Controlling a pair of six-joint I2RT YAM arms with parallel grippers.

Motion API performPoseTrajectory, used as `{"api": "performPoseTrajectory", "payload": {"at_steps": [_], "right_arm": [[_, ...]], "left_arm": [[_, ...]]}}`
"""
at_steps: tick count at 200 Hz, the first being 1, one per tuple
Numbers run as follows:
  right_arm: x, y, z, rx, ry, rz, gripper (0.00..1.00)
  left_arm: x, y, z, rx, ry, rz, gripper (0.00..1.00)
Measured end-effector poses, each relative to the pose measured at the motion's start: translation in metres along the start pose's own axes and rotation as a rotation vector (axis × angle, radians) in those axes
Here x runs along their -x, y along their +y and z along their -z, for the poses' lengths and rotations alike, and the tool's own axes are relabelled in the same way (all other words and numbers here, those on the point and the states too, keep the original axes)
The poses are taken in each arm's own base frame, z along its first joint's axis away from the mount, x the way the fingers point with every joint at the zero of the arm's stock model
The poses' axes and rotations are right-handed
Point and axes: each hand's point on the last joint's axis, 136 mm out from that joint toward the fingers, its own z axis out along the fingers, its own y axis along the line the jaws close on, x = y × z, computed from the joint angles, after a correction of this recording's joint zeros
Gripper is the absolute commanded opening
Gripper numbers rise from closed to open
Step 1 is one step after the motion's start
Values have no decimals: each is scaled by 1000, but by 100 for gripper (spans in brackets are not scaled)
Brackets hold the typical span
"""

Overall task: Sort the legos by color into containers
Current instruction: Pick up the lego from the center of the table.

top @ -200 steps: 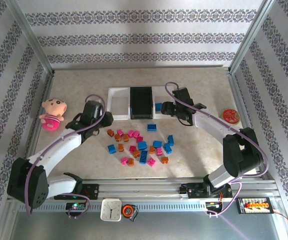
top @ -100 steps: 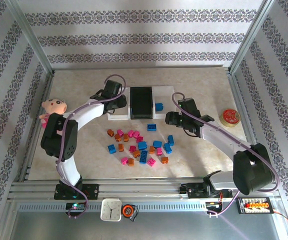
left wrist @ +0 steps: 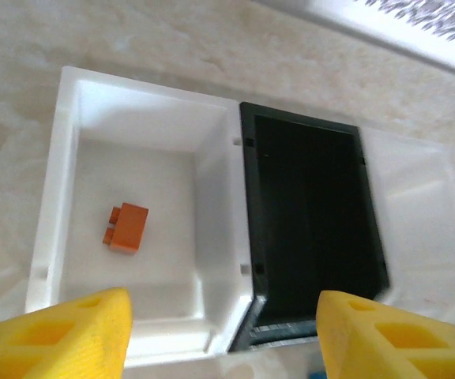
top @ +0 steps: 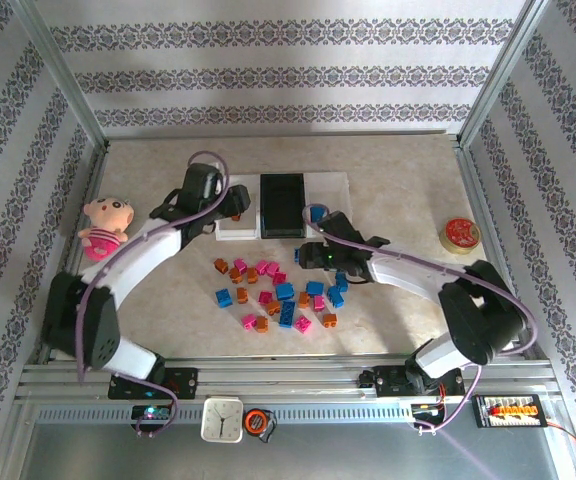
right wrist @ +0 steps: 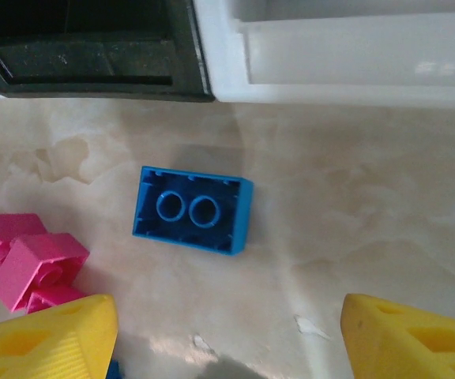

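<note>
Legos (top: 278,290) are lying in a loose cluster on the table (top: 408,170), just toward 6 o'clock from the row of containers (top: 282,205), and most are waiting to be sorted. One orange brick (left wrist: 126,227) is resting in the left white tray (left wrist: 69,158). A small blue lego (top: 317,213) is sitting in the right white tray (top: 336,185), with the black tray (left wrist: 310,221) lying between the two.

The right gripper (right wrist: 226,324) is hovering with its yellow fingers (right wrist: 46,339) spread apart and gripping nothing, close to an upturned blue brick (right wrist: 192,209) lying hollow side up on the table, just outside the trays. In the right wrist view that brick is lying at about 11 o'clock from the gripper. Its long axis is running nearly 9 to 3, along the line on which the fingers would be closing.

The right arm is plainly the nearer one. The left gripper (left wrist: 223,320) is hanging apart and empty over the left white tray, well apart from that brick.
</note>
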Motion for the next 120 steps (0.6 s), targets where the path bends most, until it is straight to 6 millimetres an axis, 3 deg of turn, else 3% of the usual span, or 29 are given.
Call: {"api": "performPoseTrajectory", "payload": {"at_steps": [17,26,62,90,120], "right_arm": [[5,4,-16,-22,1,-5,75],[9,5,-24,-34,-1,-8,75],[14,7,-48,-70,10,-15,75],[10,9,-60,-89,27,-1,71],[10,8,-61,-109,32,7,61]], "left_arm": [[-12,6,22,-18,-22,16,86],[-21,13,30,-18,-22,27,100],[-52,40,59,14,-53,57,99],[-58,58,80,42,-132,103,99],[-59,68,92,60,-184,134,99]]}}
